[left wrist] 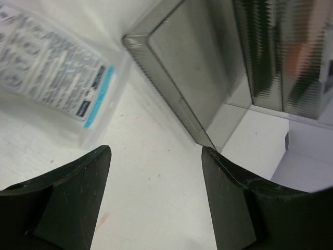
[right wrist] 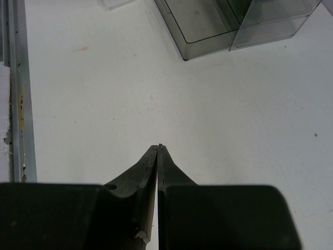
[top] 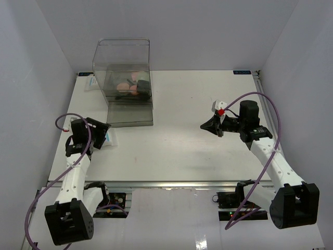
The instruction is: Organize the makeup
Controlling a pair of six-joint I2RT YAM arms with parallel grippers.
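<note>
The makeup (top: 130, 86) lies inside the tall clear plastic box (top: 124, 73) at the back left, showing as pink and dark shapes through the wall. In the left wrist view it is a pink blur (left wrist: 302, 57) behind the ribbed wall. My left gripper (top: 100, 134) hovers low near the table's left edge, in front of the box. It is open (left wrist: 156, 156), with only bare table between its fingers. My right gripper (top: 209, 126) is at mid-right, pointing left. It is shut (right wrist: 158, 147) on nothing, above bare table.
The box's tinted flat part (top: 130, 114) lies on the table in front of the box, its corner (left wrist: 171, 78) just ahead of my left fingers. A clear sachet with a blue stripe (left wrist: 52, 73) lies by the left gripper. Another packet (top: 91, 82) is at the back left.
</note>
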